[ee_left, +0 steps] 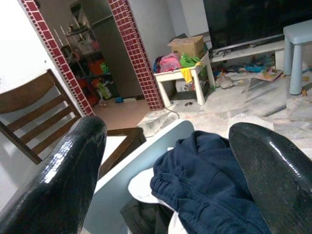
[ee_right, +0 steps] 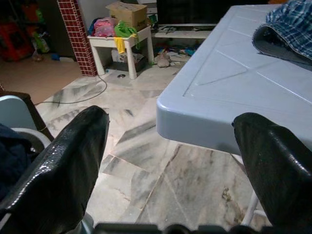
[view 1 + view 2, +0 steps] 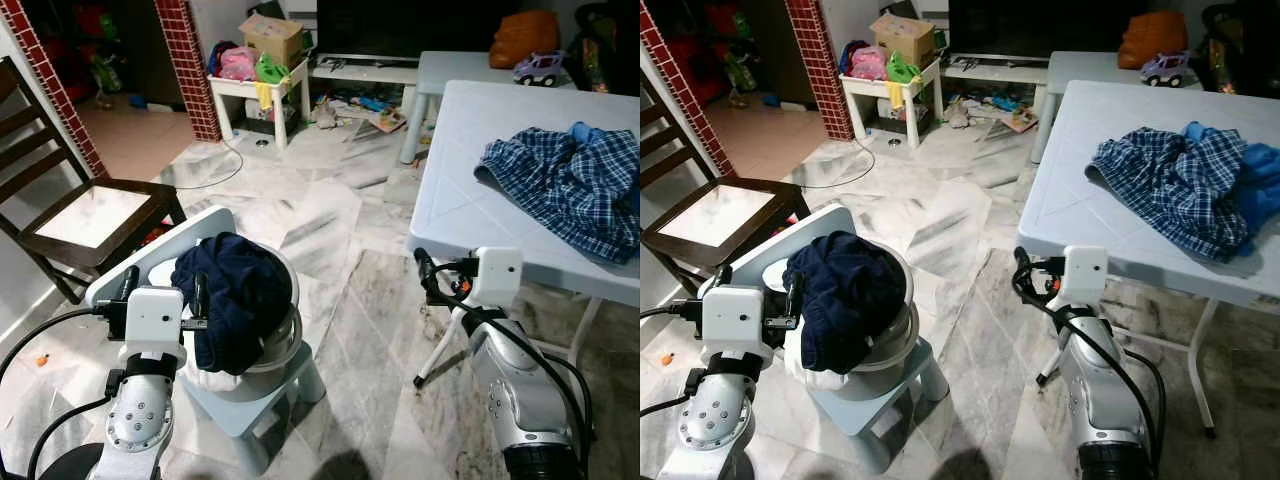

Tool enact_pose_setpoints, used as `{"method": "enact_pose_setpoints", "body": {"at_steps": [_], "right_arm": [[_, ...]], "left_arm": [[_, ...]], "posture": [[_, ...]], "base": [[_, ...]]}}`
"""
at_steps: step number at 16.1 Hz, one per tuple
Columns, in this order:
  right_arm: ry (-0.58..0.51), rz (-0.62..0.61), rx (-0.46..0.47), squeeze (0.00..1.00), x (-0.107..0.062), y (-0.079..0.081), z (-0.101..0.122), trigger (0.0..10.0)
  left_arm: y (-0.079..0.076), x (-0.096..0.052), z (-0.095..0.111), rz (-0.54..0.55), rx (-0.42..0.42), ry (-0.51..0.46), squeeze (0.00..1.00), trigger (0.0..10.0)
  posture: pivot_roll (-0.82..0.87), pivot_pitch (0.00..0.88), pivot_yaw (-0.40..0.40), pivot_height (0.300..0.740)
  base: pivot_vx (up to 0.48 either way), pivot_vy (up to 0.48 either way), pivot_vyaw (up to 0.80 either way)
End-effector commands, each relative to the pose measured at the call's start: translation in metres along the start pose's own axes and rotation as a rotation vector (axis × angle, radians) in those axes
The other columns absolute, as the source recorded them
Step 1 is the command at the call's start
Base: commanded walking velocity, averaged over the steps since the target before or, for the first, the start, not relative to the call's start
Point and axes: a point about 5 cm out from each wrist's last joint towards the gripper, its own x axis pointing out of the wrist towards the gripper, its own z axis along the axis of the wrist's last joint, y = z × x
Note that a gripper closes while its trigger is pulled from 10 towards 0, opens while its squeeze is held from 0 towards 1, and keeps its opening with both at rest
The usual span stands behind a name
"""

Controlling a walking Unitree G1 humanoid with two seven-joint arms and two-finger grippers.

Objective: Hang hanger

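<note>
A blue plaid shirt (image 3: 570, 185) lies crumpled on the pale blue table (image 3: 470, 200) at the right. A navy garment (image 3: 235, 290) is heaped in a round metal basin (image 3: 285, 340) on a small light-blue chair (image 3: 250, 405) at the lower left. My left gripper (image 3: 166, 278) stands open in front of the navy garment (image 1: 204, 185), touching nothing. My right gripper (image 2: 170, 122) is open too, held low beside the table's near corner (image 2: 195, 122), with nothing between its fingers.
A dark wooden chair (image 3: 90, 220) stands at the far left. A white side table (image 3: 255, 85) piled with clutter, a brick pillar (image 3: 190, 70) and toys strewn before a TV stand lie ahead. A toy car (image 3: 540, 68) sits on a far table. Marble floor runs between chair and table.
</note>
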Motion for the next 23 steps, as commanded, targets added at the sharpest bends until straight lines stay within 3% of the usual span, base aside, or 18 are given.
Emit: {"method": "enact_pose_setpoints", "body": {"at_steps": [1,5,9,18,23], "right_arm": [[-0.011,0.03,-0.007,0.0,0.001,0.007,0.004,10.0],[-0.013,0.064,-0.017,0.0,0.003,0.016,0.006,10.0],[0.0,0.084,-0.018,0.0,0.003,0.019,0.005,10.0],[0.0,0.123,-0.032,0.0,0.007,0.026,0.01,10.0],[-0.008,0.138,-0.023,0.0,0.01,0.03,0.013,10.0]], "left_arm": [[0.003,0.0,0.004,0.019,0.002,-0.024,0.0,10.0],[-0.005,0.001,0.005,0.0,-0.014,-0.021,0.0,10.0],[-0.01,0.005,0.009,0.012,-0.115,0.023,0.0,10.0],[-0.017,0.01,0.007,0.026,-0.167,0.065,0.0,10.0],[-0.035,0.019,0.008,-0.095,-0.264,0.083,0.0,10.0]], "posture": [[-0.06,0.0,0.046,0.74],[-0.06,0.0,0.04,0.74],[-0.05,0.0,0.031,0.74],[-0.06,0.0,0.021,0.74],[-0.07,0.0,0.017,0.74]], "base": [[0.0,0.0,0.8],[0.0,0.0,0.8],[0.0,0.0,0.8],[0.0,0.0,0.8],[0.0,0.0,0.16]]}}
